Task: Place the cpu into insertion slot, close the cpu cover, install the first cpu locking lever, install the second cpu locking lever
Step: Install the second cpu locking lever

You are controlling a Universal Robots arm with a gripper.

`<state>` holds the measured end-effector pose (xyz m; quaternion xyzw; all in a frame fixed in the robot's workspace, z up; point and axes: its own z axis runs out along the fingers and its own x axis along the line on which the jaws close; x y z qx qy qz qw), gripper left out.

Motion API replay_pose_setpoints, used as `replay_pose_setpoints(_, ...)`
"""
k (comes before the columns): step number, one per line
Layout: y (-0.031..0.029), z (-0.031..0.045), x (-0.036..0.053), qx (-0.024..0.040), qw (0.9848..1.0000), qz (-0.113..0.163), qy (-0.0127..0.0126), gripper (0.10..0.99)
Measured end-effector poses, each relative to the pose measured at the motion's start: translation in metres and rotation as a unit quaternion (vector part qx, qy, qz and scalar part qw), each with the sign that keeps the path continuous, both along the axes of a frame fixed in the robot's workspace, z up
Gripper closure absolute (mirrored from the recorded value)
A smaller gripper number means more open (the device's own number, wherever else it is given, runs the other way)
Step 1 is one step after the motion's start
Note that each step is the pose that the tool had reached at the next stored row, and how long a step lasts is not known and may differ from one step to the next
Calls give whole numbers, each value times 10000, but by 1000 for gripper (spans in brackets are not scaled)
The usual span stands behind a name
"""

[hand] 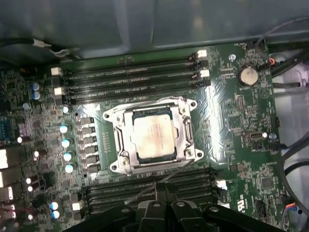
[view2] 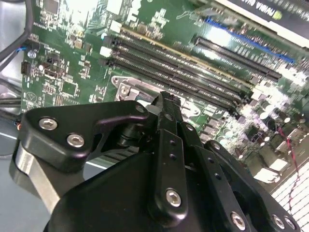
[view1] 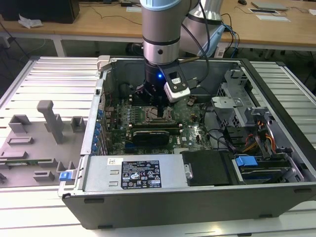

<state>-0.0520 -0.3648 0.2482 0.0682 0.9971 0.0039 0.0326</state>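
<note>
Claw (hand: 161,205), fingers pressed together, is hovering just beside the cpu (hand: 153,139), sitting under the cpu cover (hand: 182,128).

cpu (hand: 153,138) in insertion slot (hand: 112,117) under cover (hand: 184,131)

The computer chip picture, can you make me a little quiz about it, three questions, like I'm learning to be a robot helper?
1. True or false: in the first wrist view the cpu lies inside the insertion slot with the cpu cover framing it.
2. In the first wrist view, what lies on both sides of the slot? A) memory slots B) fans C) books
3. Fill in: in the exterior view the gripper hangs over the green ____ inside the computer case.

Key: 1 true; 2 A; 3 motherboard.
</note>
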Motion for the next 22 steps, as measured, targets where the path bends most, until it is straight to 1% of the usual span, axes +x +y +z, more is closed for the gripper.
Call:
replay_pose_setpoints(7,-6,-7,-10,-1,10000,0,0,980)
replay_pose_setpoints(9,-7,-22,-30,26,10000,0,0,980)
replay_pose_setpoints(12,-8,-38,-61,122,9999,0,-1,980)
replay_pose_setpoints(14,-13,-54,-83,269,9996,1,-1,980)
replay_pose_setpoints(15,-18,-67,-98,326,9995,-1,-1,980)
replay_pose_setpoints(16,-25,-82,-111,362,9993,0,-1,980)
replay_pose_setpoints(19,-67,-122,-137,413,9991,0,-1,980)
replay_pose_setpoints(20,-87,-136,-144,440,9990,0,-1,980)
replay_pose_setpoints(22,-107,-148,-157,503,9987,-1,-1,980)
